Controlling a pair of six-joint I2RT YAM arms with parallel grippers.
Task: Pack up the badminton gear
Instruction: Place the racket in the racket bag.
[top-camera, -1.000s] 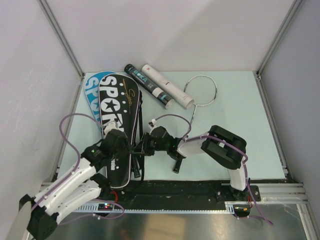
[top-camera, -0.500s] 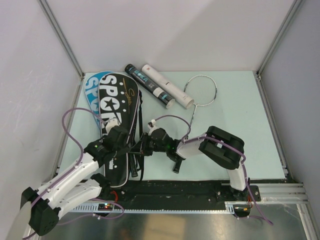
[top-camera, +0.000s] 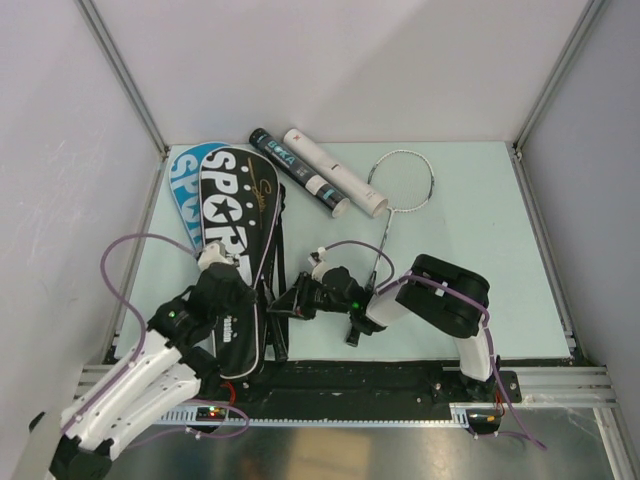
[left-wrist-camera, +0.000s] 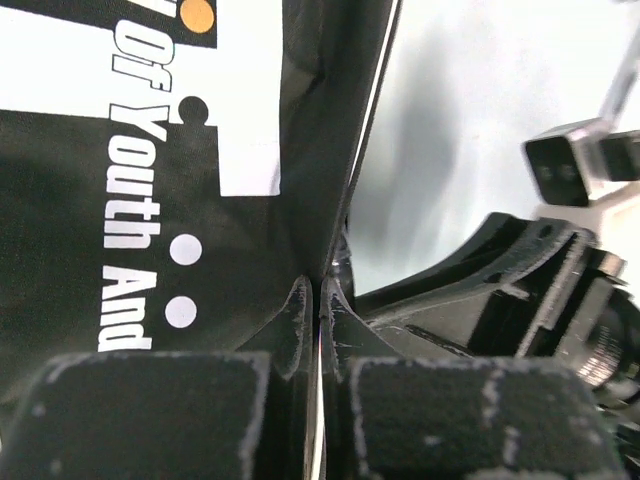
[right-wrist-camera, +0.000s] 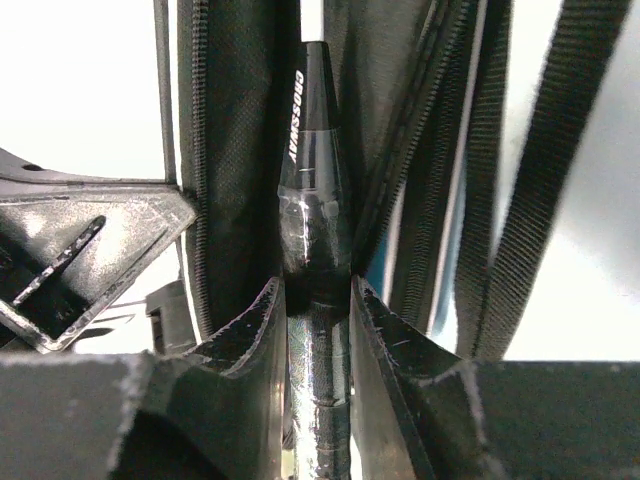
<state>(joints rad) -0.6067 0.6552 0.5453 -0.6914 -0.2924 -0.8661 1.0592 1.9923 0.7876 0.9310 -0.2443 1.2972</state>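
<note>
The black SPORT bag (top-camera: 236, 215) lies at the left over a blue bag (top-camera: 183, 178). My left gripper (top-camera: 238, 302) (left-wrist-camera: 320, 300) is shut on the black bag's right edge (left-wrist-camera: 335, 180), near its narrow end. Facing left, my right gripper (top-camera: 287, 304) (right-wrist-camera: 315, 290) hugs a black racket handle (right-wrist-camera: 315, 200) that points into the bag's open mouth; that racket's head is hidden inside. A second racket (top-camera: 402, 180) lies loose on the mat, its handle (top-camera: 352, 333) near the front. A black tube (top-camera: 276, 156) and a white tube (top-camera: 336, 186) lie at the back.
The bag's black straps (right-wrist-camera: 540, 200) hang just right of the held handle. White walls and metal rails (top-camera: 545, 250) close in the pale green mat (top-camera: 470, 220). The right arm's folded elbow (top-camera: 445, 295) sits beside the loose racket's handle.
My left gripper has shut on the black bag's edge and risen a little. The bag has shifted a little. My right gripper has slid slightly nearer with the handle.
</note>
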